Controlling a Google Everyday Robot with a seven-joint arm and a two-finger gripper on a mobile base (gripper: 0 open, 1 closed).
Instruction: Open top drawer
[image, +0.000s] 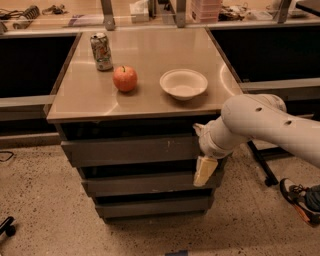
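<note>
The top drawer (130, 150) is the widest grey front, just under the cabinet's tabletop (150, 47), with small pale scratches right of centre. It looks pushed in. My gripper (204, 171) hangs from the white arm (260, 122) that comes in from the right. It is at the right end of the top drawer's front, with its pale tip pointing down over the second drawer (140, 183). I cannot tell whether it touches the front.
A third drawer (150, 206) sits lowest. On the tabletop stand a soda can (101, 51), a red apple (125, 78) and a white bowl (183, 83). A black frame leg (262, 165) and a person's shoe (300, 197) are at the right. Speckled floor lies in front.
</note>
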